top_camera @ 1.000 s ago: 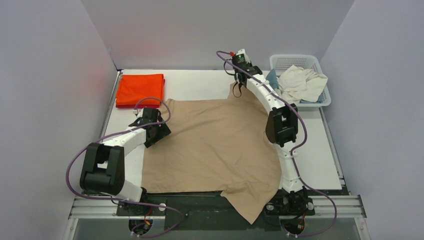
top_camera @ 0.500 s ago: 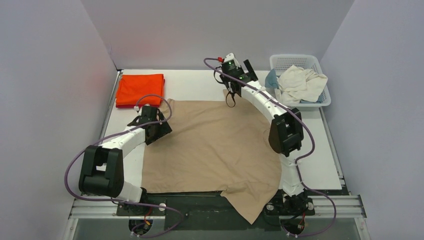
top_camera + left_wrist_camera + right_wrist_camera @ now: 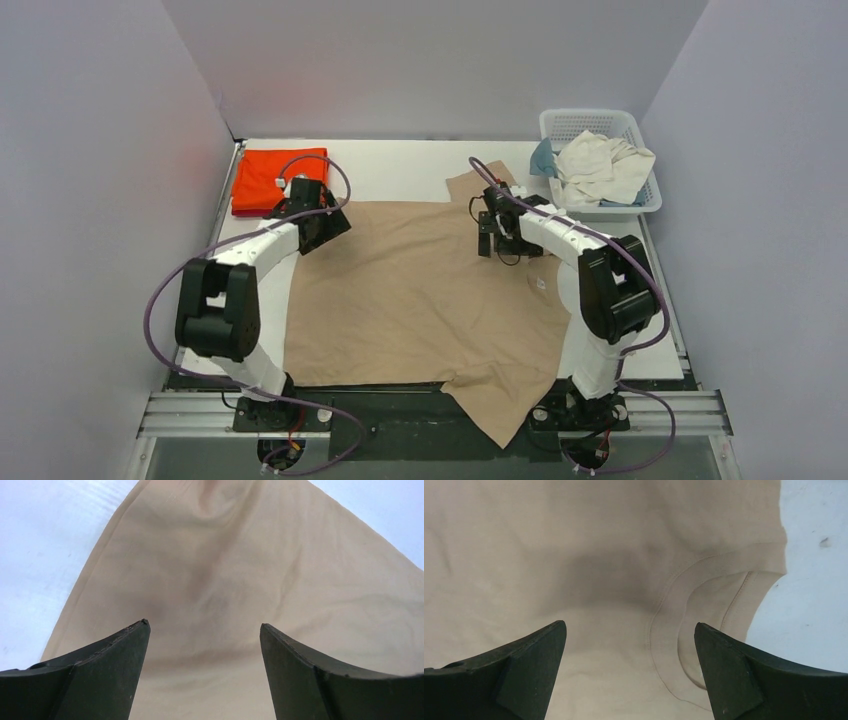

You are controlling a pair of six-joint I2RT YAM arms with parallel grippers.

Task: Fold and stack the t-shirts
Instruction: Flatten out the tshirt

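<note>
A large tan t-shirt (image 3: 420, 300) lies spread flat on the white table, with one sleeve (image 3: 478, 185) at the far side and another part hanging over the near edge (image 3: 500, 415). My left gripper (image 3: 330, 222) hovers open over its far left corner; the left wrist view shows only tan cloth (image 3: 215, 570) between the fingers of that gripper (image 3: 204, 630). My right gripper (image 3: 490, 238) stands open just above the shirt's collar (image 3: 704, 605), with nothing in the right gripper (image 3: 630, 627). A folded orange t-shirt (image 3: 281, 178) rests at the far left.
A white lattice basket (image 3: 640, 205) stands at the far right with a crumpled cream-white tee (image 3: 600, 165) and a bit of blue cloth (image 3: 543, 157) in it. Grey walls close in both sides. A bare table strip (image 3: 640, 310) runs right of the tan shirt.
My right gripper has opened and let go of the tan shirt's far sleeve, then drawn back nearer over the collar. The left gripper has moved farther away, to the shirt's far left corner.
</note>
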